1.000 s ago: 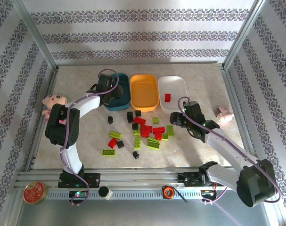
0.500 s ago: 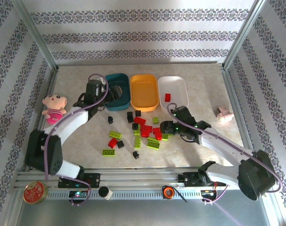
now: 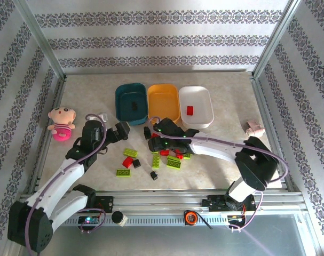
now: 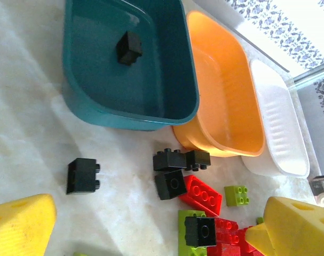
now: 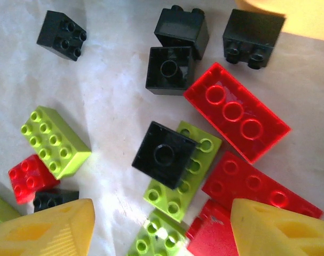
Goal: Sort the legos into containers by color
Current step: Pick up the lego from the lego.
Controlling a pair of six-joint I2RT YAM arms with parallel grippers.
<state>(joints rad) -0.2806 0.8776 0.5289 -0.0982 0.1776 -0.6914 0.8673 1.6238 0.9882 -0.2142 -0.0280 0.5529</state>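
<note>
The right end effector (image 5: pixel 162 226) hung spread and empty over the loose legos (image 3: pixel 174 162) mid-frame on the counter (image 3: pixel 231 90), seemingly choosing one. The left end effector (image 4: pixel 159 213) gaped empty too, facing the teal tub (image 3: pixel 119 101), which held a black brick (image 4: pixel 129 48); the white tub (image 3: pixel 207 104) held a red brick (image 3: pixel 189 110).

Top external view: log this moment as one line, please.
left gripper open, left of lego pile | right gripper open, over pile | teal tub: one black brick | white tub: one red brick | orange tub: none
</note>
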